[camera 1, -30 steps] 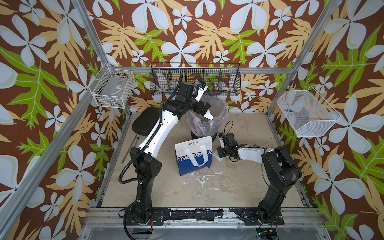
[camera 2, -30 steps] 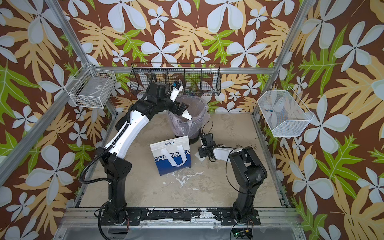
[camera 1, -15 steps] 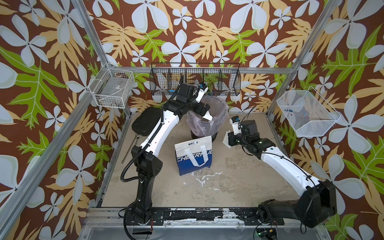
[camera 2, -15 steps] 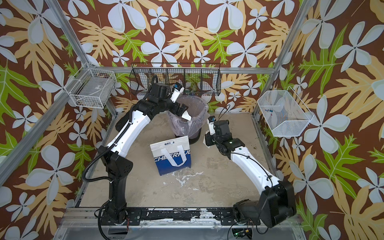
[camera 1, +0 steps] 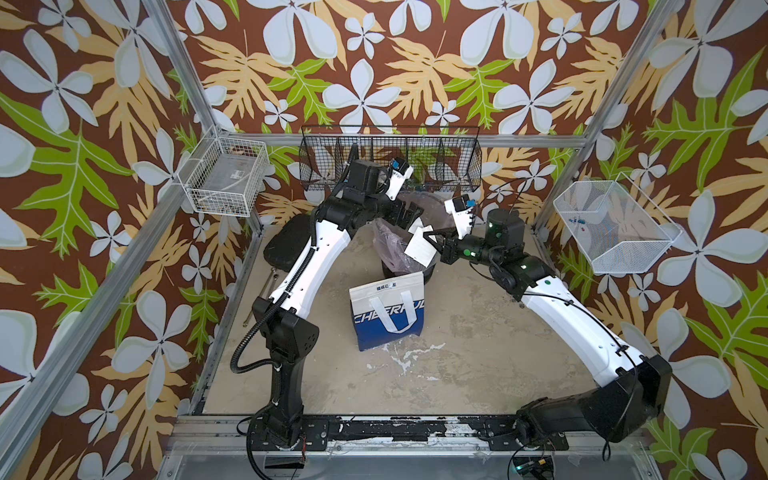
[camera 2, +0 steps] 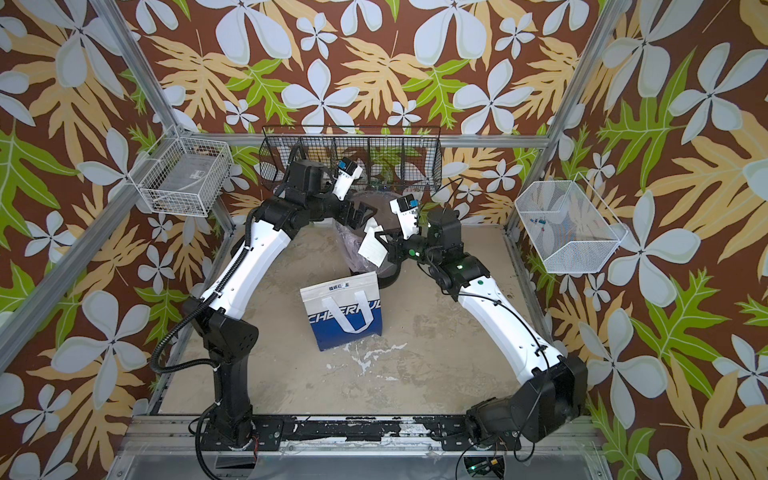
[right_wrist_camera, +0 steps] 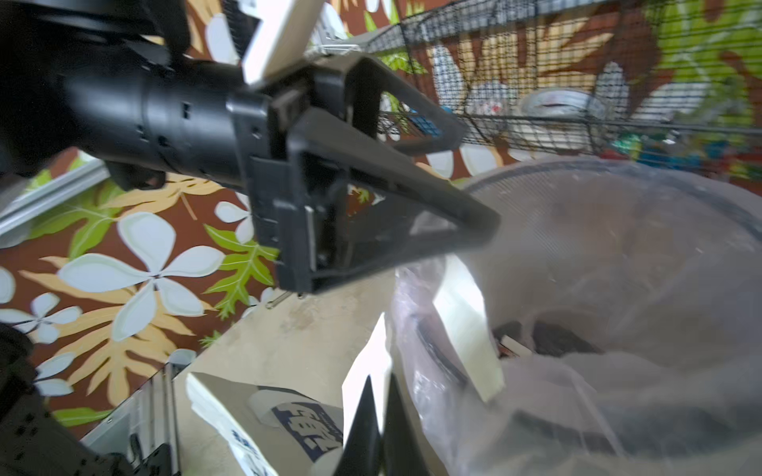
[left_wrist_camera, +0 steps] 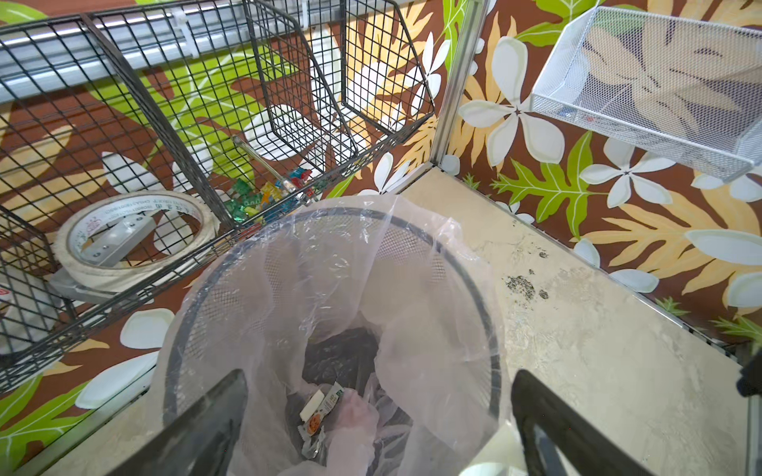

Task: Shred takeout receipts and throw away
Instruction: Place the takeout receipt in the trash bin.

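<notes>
thin white receipt, mesh bin w/ liner

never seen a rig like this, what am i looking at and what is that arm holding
Two robot arms stand at the front edge of a table, each ending in a two-fingered gripper. Two pictures look down from side-by-side overhead cameras; the other two come from cameras on the arms' wrists. On the table stand a blue-and-white tote bag and a bin lined with clear plastic. The right gripper is shut on a white paper receipt, held at the bin. The left gripper is open above the bin.
</notes>
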